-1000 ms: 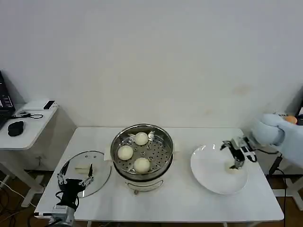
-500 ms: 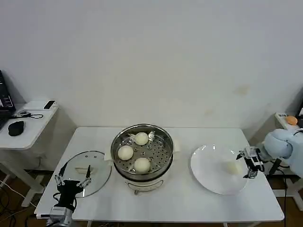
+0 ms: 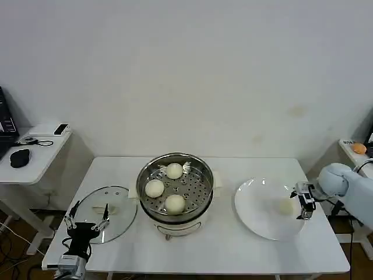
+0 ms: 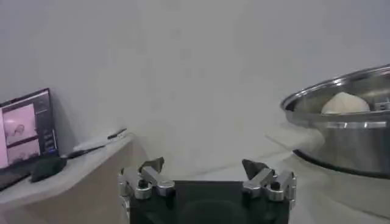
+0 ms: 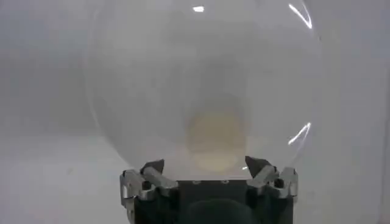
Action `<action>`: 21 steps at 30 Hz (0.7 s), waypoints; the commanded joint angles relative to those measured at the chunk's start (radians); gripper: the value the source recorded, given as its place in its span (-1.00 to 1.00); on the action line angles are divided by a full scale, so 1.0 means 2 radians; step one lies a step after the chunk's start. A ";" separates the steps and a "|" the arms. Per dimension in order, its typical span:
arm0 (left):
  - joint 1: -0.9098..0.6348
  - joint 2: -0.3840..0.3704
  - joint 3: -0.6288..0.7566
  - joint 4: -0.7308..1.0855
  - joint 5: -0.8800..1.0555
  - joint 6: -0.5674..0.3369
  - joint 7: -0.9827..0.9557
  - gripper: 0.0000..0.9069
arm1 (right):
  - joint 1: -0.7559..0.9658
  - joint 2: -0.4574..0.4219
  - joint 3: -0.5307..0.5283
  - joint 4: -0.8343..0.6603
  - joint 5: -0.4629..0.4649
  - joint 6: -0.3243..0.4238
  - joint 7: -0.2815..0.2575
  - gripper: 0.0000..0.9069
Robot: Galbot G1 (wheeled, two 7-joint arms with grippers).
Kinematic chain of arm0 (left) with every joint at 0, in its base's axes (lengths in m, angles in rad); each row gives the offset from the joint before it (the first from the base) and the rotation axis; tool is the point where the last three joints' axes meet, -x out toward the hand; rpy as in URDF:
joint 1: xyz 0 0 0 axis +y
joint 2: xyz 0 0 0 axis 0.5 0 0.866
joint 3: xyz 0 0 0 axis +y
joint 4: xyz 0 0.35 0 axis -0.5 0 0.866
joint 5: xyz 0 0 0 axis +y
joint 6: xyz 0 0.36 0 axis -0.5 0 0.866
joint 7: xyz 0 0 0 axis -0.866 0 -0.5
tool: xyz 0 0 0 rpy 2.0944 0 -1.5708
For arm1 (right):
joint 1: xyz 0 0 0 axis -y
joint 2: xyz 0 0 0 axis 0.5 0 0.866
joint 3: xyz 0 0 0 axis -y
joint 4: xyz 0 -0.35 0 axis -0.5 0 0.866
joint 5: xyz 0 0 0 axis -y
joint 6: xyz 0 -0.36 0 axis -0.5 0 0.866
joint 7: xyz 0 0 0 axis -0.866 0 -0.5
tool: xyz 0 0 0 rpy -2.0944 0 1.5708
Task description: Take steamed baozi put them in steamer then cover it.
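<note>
The steamer (image 3: 175, 188), a shiny steel pot, stands mid-table with three baozi on its perforated tray: one at the back (image 3: 174, 171), one at the left (image 3: 154, 188), one at the front (image 3: 175, 203). A fourth baozi (image 3: 285, 206) lies on the white plate (image 3: 256, 219) to the right. My right gripper (image 3: 303, 202) hovers open at the plate's right rim, just beside that baozi (image 5: 216, 137), which lies ahead of the open right gripper (image 5: 205, 165). My left gripper (image 3: 87, 217) is open at the front left, over the glass lid (image 3: 113, 207). From the left gripper (image 4: 203, 167) the steamer (image 4: 347, 131) and a baozi (image 4: 345, 103) are seen.
A low side table (image 3: 35, 160) at the far left carries a black mouse (image 3: 19, 157) and a white device (image 3: 49, 129). A cable and an orange thing (image 3: 358, 148) sit past the table's right end. Bare tabletop (image 3: 204, 251) runs along the front edge.
My right gripper has drawn back from above the plate to its right rim, with the baozi left lying on the plate. The left gripper has shifted slightly toward the front left.
</note>
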 commanded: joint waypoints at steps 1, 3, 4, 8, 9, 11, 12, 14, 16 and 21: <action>0.000 0.002 -0.003 0.001 -0.001 0.000 0.000 1.00 | -0.011 0.049 0.013 -0.051 -0.009 -0.001 0.002 1.00; 0.000 0.001 -0.003 0.001 -0.001 0.000 0.000 1.00 | -0.007 0.053 0.010 -0.053 -0.008 -0.002 0.002 1.00; 0.000 0.001 -0.002 0.002 -0.001 0.000 0.000 1.00 | -0.007 0.055 0.010 -0.053 -0.008 -0.003 0.002 1.00; 0.000 -0.001 -0.001 0.003 0.000 -0.001 0.000 1.00 | -0.007 0.057 0.009 -0.055 -0.009 -0.007 0.000 0.98; 0.000 -0.001 -0.002 0.003 0.000 -0.001 0.000 1.00 | -0.007 0.057 0.010 -0.056 -0.011 -0.007 0.000 0.98; 0.000 -0.001 -0.002 0.003 0.000 -0.001 0.000 1.00 | -0.007 0.057 0.011 -0.057 -0.013 -0.009 -0.001 0.89; 0.000 -0.001 -0.002 0.003 0.000 -0.001 0.000 1.00 | -0.007 0.057 0.011 -0.058 -0.014 -0.009 0.000 0.87; 0.000 -0.001 -0.002 0.003 0.000 -0.001 0.000 1.00 | -0.008 0.057 0.015 -0.062 -0.020 -0.011 0.000 0.80; -0.001 -0.002 -0.002 0.004 0.000 -0.001 0.000 1.00 | -0.008 0.057 0.016 -0.064 -0.020 -0.012 -0.001 0.73; 0.000 -0.003 -0.001 0.003 0.001 -0.001 0.000 1.00 | -0.009 0.055 0.019 -0.065 -0.024 -0.011 -0.008 0.62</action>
